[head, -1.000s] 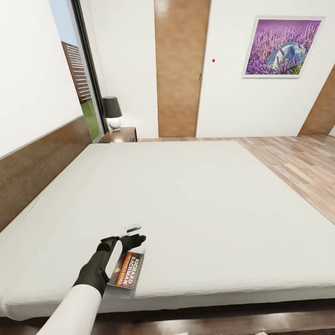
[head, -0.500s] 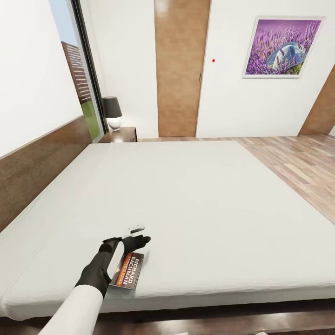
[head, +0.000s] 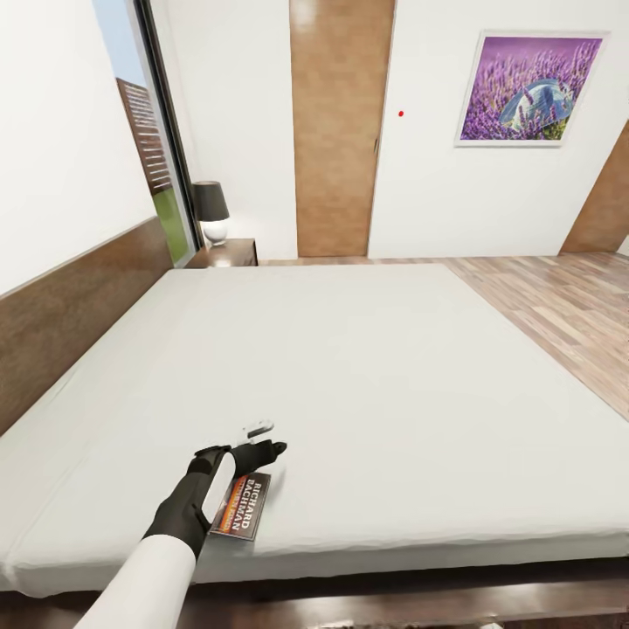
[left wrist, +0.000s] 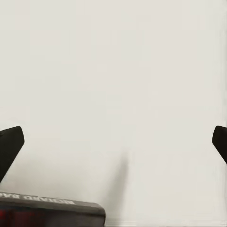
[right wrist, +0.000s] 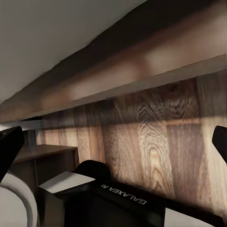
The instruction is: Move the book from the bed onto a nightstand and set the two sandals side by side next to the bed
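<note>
Head view: book (head: 241, 508) on bed (head: 393, 367).
Your left end effector (head: 247, 443), spread wide, sits just past its far long edge.

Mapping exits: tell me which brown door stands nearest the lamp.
The full-height door in the far wall, just beside the black-shaded lamp; the other door sits at the right edge.

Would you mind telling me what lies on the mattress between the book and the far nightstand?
Nothing but bare mattress: in the head view, the bed is smooth and whitish from the book up to the nightstand.
</note>
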